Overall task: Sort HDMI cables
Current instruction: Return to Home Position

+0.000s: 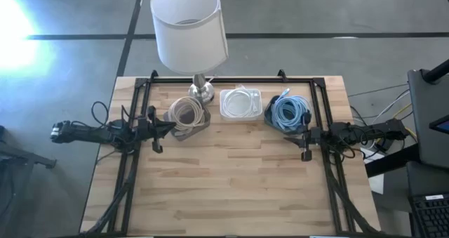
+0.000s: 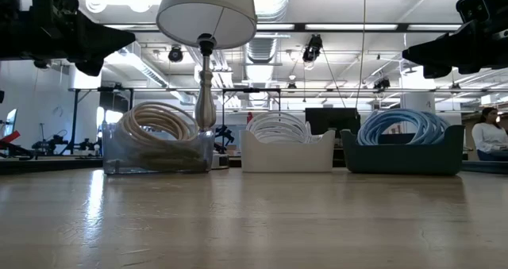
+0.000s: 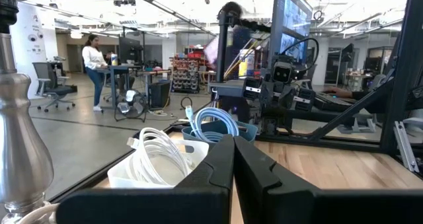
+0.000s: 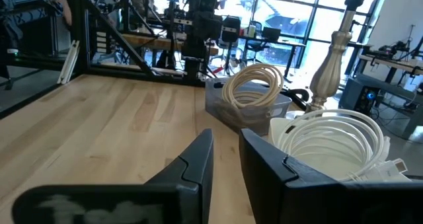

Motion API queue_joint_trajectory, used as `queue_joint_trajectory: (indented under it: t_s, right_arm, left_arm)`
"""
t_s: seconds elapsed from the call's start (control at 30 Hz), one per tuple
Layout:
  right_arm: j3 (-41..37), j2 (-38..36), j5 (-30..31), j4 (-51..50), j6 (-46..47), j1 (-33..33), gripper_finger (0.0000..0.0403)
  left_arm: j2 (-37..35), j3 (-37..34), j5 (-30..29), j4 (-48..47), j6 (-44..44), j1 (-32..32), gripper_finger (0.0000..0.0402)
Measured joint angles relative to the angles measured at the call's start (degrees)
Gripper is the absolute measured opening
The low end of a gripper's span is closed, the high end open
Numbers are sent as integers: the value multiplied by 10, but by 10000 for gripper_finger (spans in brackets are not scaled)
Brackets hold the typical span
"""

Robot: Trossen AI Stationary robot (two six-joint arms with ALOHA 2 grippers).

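Three bins stand in a row at the table's far side. A clear bin (image 1: pixel 186 116) holds beige HDMI cable coils (image 2: pixel 157 124), a white bin (image 1: pixel 240 103) holds white coils (image 2: pixel 279 128), and a dark blue bin (image 1: pixel 287 114) holds light blue coils (image 2: pixel 402 126). My left gripper (image 1: pixel 170 128) hangs shut above the table, just beside the clear bin, with nothing in it (image 3: pixel 234 141). My right gripper (image 1: pixel 300 135) hangs near the blue bin, its fingers a little apart and empty (image 4: pixel 227 137).
A table lamp with a white shade (image 1: pixel 188 26) stands on its metal base (image 1: pixel 201 90) behind the bins, between the clear and the white one. A black frame (image 1: pixel 231 79) runs round the table. The bare wooden top (image 1: pixel 231 182) stretches toward the near edge.
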Motion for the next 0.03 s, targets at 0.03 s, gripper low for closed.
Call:
queue_joint_trajectory:
  t_s: [0.03]
  right_arm:
    - [0, 0, 0, 0, 0, 0, 71]
  left_arm:
    - [0, 0, 0, 0, 0, 0, 12]
